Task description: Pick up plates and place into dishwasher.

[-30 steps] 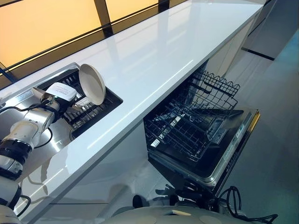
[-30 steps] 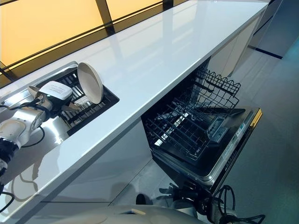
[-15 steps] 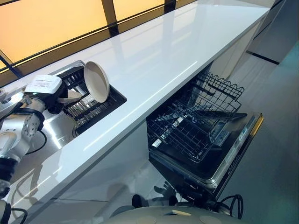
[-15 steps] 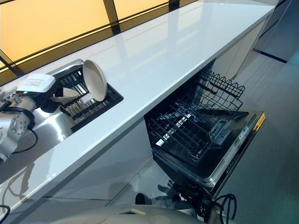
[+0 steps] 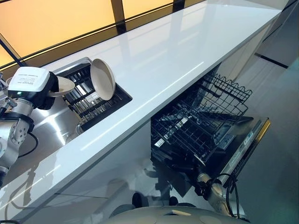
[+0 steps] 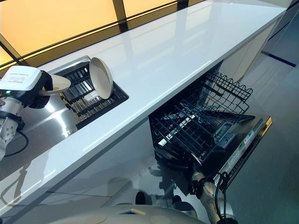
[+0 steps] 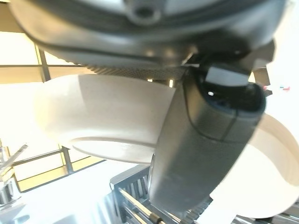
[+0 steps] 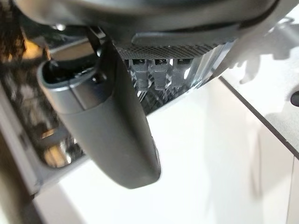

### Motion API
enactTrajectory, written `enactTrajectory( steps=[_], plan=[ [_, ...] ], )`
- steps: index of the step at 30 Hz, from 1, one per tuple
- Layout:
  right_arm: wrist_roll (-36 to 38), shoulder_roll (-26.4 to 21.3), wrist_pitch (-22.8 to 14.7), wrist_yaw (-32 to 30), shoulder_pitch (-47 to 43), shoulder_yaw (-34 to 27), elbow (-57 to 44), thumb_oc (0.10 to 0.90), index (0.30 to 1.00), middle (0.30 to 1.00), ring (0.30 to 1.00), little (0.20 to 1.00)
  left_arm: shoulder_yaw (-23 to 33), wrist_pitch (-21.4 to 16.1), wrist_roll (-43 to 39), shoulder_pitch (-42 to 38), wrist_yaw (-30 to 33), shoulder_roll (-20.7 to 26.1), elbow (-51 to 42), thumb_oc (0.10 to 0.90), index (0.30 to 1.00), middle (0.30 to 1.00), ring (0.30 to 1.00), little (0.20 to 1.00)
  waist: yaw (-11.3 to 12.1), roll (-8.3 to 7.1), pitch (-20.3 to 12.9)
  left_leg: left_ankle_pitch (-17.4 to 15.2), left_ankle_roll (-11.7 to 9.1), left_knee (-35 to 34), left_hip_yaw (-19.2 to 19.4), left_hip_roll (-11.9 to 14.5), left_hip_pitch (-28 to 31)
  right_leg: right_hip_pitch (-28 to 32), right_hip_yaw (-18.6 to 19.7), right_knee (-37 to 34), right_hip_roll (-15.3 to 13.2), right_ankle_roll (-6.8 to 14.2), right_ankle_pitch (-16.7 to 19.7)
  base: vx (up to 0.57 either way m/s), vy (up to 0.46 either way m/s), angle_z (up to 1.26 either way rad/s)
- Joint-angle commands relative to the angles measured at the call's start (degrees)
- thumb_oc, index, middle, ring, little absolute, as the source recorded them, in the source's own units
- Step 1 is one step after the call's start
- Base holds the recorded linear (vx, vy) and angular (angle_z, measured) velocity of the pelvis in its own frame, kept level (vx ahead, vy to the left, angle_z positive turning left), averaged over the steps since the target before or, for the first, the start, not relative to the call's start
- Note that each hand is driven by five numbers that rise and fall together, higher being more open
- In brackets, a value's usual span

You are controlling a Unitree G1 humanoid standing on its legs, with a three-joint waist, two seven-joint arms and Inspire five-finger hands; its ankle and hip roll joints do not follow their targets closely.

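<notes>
Now, left hand (image 5: 46, 88) up over the sink at far left, thumb (image 7: 205, 154) curled under a cream plate (image 6: 55, 84) and pinching it against the palm. Held roughly flat, rim pointing right toward the drying rack (image 5: 96, 105) sunk into the counter. Plate clear of the rack wires, from the look of it, hanging just above the steel sink basin (image 5: 51, 126).

Just beyond to the right, second plate (image 5: 103, 79) standing on edge in that rack, leaning back, hollow face turned toward the left. Same cream colour, shallow, plain rim, no marks visible on either.

Further right and lower, dishwasher (image 5: 233, 149) with door dropped open, lower basket (image 5: 187, 130) pulled out over it, black wire tines empty as far as can be seen. So: target well to the right and down from the held plate, across a long stretch of white countertop (image 5: 177, 51).

Right hand (image 8: 107, 135) low by the dishwasher, thumb sticking out, fingers straight and holding nothing. Nearer to the basket by far, but the plate sits in the left. Likely call: carry rightward and down, tipping the plate onto its edge to slot between the tines. Risk of clipping the counter edge on the way down.
</notes>
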Motion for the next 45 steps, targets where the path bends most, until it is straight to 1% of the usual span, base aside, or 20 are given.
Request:
enactTrajectory(
  steps=[1, 4, 8, 13, 15, 16, 17, 19, 21, 22, 23, 24, 25, 26, 28, 31, 32, 36, 40, 45],
  plan=[
    [3.9, -3.4, -6.2, 2.2, -6.4, -2.8, -14.6, 0.800, 0.900, 0.900, 0.900, 0.900, 9.4, 0.2, -3.0, -3.9, 9.3, 5.1, -1.2, 0.100, 0.300, 0.300, 0.300, 0.200, -1.6, 2.59, -0.6, -8.7, 3.0, 0.4, 1.2, -5.0, 3.1, -3.9, -1.1, 4.1, 1.6, 4.2, -0.4, -0.05, 0.047, -0.05],
    [5.2, -4.7, -9.0, 0.4, -7.9, -4.4, -19.5, 0.800, 0.900, 0.900, 0.900, 0.900, 10.1, -1.1, -3.9, -2.4, 12.2, 4.3, -1.8, 0.100, 0.300, 0.300, 0.300, 0.200, -1.9, 2.65, -0.3, -8.7, 3.1, 0.4, 2.1, -4.8, 3.0, -4.3, -1.2, 4.8, 1.3, 4.4, -0.6, -0.04, 0.048, -0.13],
    [8.6, -6.5, -12.9, -4.4, -10.2, -10.7, -25.8, 0.800, 0.900, 0.900, 0.900, 0.900, 12.8, -3.7, -5.1, 0.7, 16.5, 2.4, -4.2, 0.100, 0.300, 0.300, 0.300, 0.200, -1.9, 2.48, -0.8, -8.8, 3.3, 0.4, 2.9, -4.7, 2.9, -4.2, -0.8, 4.2, 1.4, 4.2, -0.6, -0.01, 0.039, -0.11],
    [14.1, -6.4, -14.3, -8.2, -11.9, -16.3, -29.1, 0.800, 0.900, 0.900, 0.900, 0.900, 15.8, -5.4, -5.7, 2.7, 18.9, 0.8, -7.4, 0.100, 0.300, 0.300, 0.300, 0.200, -1.9, 2.21, -1.6, -9.1, 3.5, 0.4, 3.1, -4.5, 2.9, -3.9, 0.1, 3.8, 1.8, 3.7, -0.8, 0.01, 0.021, -0.06],
    [21.3, -6.0, -13.9, -7.7, -12.3, -19.3, -30.2, 0.800, 0.900, 0.900, 0.900, 0.900, 17.9, -6.6, -6.7, 3.5, 19.9, 0.1, -8.8, 0.100, 0.300, 0.300, 0.300, 0.200, -1.8, 1.87, -2.1, -9.1, 3.6, 0.4, 3.2, -4.3, 2.8, -3.8, 0.2, 4.0, 2.0, 3.4, -1.1, 0.01, 0.007, -0.06],
    [22.0, -5.9, -13.7, -7.5, -12.3, -19.7, -30.4, 0.800, 0.900, 0.900, 0.900, 0.900, 18.1, -6.8, -6.8, 3.6, 20.0, -0.1, -9.0, 0.100, 0.300, 0.300, 0.300, 0.200, -1.8, 1.84, -2.1, -9.1, 3.6, 0.4, 3.2, -4.3, 2.8, -3.8, 0.2, 4.1, 2.0, 3.4, -1.1, 0.01, -0.002, -0.07],
    [25.7, -5.2, -13.5, -6.7, -12.2, -22.1, -31.6, 0.800, 0.900, 0.900, 0.900, 0.900, 19.5, -7.7, -7.6, 4.2, 20.0, -0.4, -9.9, 0.100, 0.300, 0.300, 0.300, 0.200, -1.8, 1.57, -2.4, -9.1, 3.6, 0.4, 3.2, -4.2, 2.8, -3.8, 0.1, 4.2, 2.2, 3.2, -1.3, 0.01, -0.008, -0.04],
    [28.4, -4.9, -14.8, -6.3, -12.1, -24.4, -32.6, 0.800, 0.900, 0.900, 0.900, 0.900, 20.7, -8.6, -8.0, 4.8, 20.4, -0.8, -10.6, 0.100, 0.300, 0.300, 0.300, 0.200, -1.9, 1.29, -2.7, -9.1, 3.6, 0.4, 3.2, -4.1, 2.9, -3.8, 0.1, 4.3, 2.3, 3.0, -1.4, 0.00, -0.005, -0.02],
    [28.0, -4.6, -18.4, -7.3, -12.5, -27.1, -33.5, 0.800, 0.900, 0.900, 0.900, 0.900, 21.3, -10.2, -8.6, 4.9, 20.7, -1.3, -11.1, 0.100, 0.300, 0.300, 0.300, 0.200, -2.0, 1.04, -3.0, -9.1, 3.6, 0.4, 3.3, -4.0, 2.9, -3.7, 0.1, 4.2, 2.5, 2.8, -1.5, 0.00, 0.000, 0.00],
    [23.3, -5.2, -21.8, -9.6, -12.8, -28.5, -33.9, 0.800, 0.900, 0.900, 0.900, 0.900, 21.1, -10.7, -9.4, 4.6, 20.5, -1.4, -12.0, 0.100, 0.300, 0.300, 0.300, 0.200, -2.0, 0.92, -3.2, -9.0, 3.5, 0.4, 3.1, -4.0, 2.9, -3.6, 0.1, 4.2, 2.7, 2.7, -1.6, 0.00, 0.000, 0.00],
    [21.3, -5.5, -23.0, -10.6, -12.9, -28.8, -34.0, 0.800, 0.900, 0.900, 0.900, 0.900, 21.0, -11.0, -9.7, 4.4, 20.5, -1.5, -12.2, 0.100, 0.300, 0.300, 0.300, 0.200, -2.0, 0.91, -3.3, -9.0, 3.5, 0.4, 3.1, -4.0, 2.9, -3.5, 0.1, 4.1, 2.7, 2.7, -1.6, 0.00, 0.000, 0.00],
    [14.3, -7.5, -26.9, -13.5, -13.3, -29.9, -34.3, 0.800, 0.900, 0.900, 0.900, 0.900, 20.5, -11.4, -11.1, 3.8, 20.0, -1.6, -13.5, 0.100, 0.300, 0.300, 0.300, 0.200, -2.1, 0.77, -3.4, -9.0, 3.5, 0.4, 2.9, -3.9, 3.0, -3.5, 0.3, 4.1, 2.9, 2.5, -1.7, 0.00, 0.000, 0.00],
    [13.3, -7.8, -27.4, -14.0, -13.5, -30.0, -34.3, 0.800, 0.900, 0.900, 0.900, 0.900, 20.4, -11.4, -11.3, 3.5, 19.9, -1.8, -13.7, 0.100, 0.300, 0.300, 0.300, 0.200, -2.0, 0.83, -3.4, -9.0, 3.5, 0.4, 2.9, -3.9, 3.0, -3.4, 0.3, 4.1, 3.0, 2.5, -1.7, 0.00, 0.000, 0.00],
    [8.7, -9.1, -29.2, -14.8, -14.1, -30.5, -34.6, 0.800, 0.900, 0.900, 0.900, 0.900, 19.7, -11.8, -11.8, 2.6, 19.5, -2.2, -14.6, 0.100, 0.300, 0.300, 0.300, 0.200, -2.0, 0.76, -3.5, -9.0, 3.5, 0.4, 2.7, -3.9, 3.0, -3.4, 0.4, 4.2, 3.1, 2.4, -1.8, 0.00, 0.000, 0.00],
    [1.0, -12.6, -29.9, -14.5, -15.6, -30.5, -35.2, 0.800, 0.900, 0.900, 0.900, 0.900, 17.8, -13.0, -13.4, 0.2, 18.3, -2.7, -16.4, 0.100, 0.300, 0.300, 0.300, 0.200, -1.8, 0.52, -3.5, -8.9, 3.3, 0.4, 2.4, -3.8, 3.1, -3.3, 0.5, 4.4, 3.4, 2.2, -2.0, 0.00, -0.033, -0.01],
    [-7.0, -17.6, -27.7, -13.2, -17.9, -29.0, -35.9, 0.800, 0.900, 0.900, 0.900, 0.900, 14.2, -14.7, -16.9, -3.6, 15.5, -3.4, -18.7, 0.100, 0.300, 0.300, 0.300, 0.200, -1.3, 0.03, -3.6, -8.8, 3.1, 0.4, 2.0, -3.7, 3.0, -3.1, 0.2, 4.4, 3.5, 1.9, -2.1, -0.01, -0.039, -0.01],
    [-10.6, -19.3, -26.4, -13.3, -18.9, -27.9, -36.2, 0.800, 0.900, 0.900, 0.900, 0.900, 12.6, -15.8, -20.1, -5.2, 13.5, -3.8, -19.7, 0.100, 0.300, 0.300, 0.300, 0.200, -1.0, -0.09, -3.6, -8.7, 3.0, 0.4, 1.8, -3.7, 3.0, -3.1, 0.0, 4.4, 3.6, 1.9, -2.2, -0.02, -0.051, 0.00],
    [-26.7, -26.4, -23.0, -13.9, -22.0, -25.6, -36.3, 0.800, 0.900, 0.900, 0.900, 0.900, 7.1, -18.6, -33.4, -9.8, 1.2, -7.6, -23.7, 0.100, 0.300, 0.300, 0.300, 0.200, -0.1, -0.95, -3.9, -8.4, 2.5, 0.4, 1.0, -3.6, 2.7, -2.7, -0.4, 3.9, 3.9, 1.6, -2.2, -0.02, -0.052, 0.06],
    [-28.7, -30.3, -20.4, -12.1, -27.9, -22.2, -35.4, 0.800, 0.900, 0.900, 0.900, 0.900, 2.8, -18.7, -41.9, -14.1, -6.6, -9.9, -24.5, 0.100, 0.300, 0.300, 0.300, 0.200, 0.3, -1.18, -4.1, -8.2, 2.1, 0.4, 0.7, -3.3, 2.5, -2.5, -0.6, 3.6, 4.3, 1.3, -2.1, -0.01, -0.038, 0.08],
    [-30.8, -31.6, -18.4, -13.2, -35.0, -16.6, -32.6, 0.800, 0.900, 0.900, 0.900, 0.900, -2.2, -20.8, -49.3, -19.2, -9.7, -10.7, -22.7, 0.100, 0.300, 0.300, 0.300, 0.200, 0.8, -1.30, -3.9, -8.0, 1.9, 0.4, 0.1, -3.1, 2.6, -2.2, -0.8, 4.2, 4.6, 0.9, -2.6, 0.00, -0.036, 0.04]
  ],
)
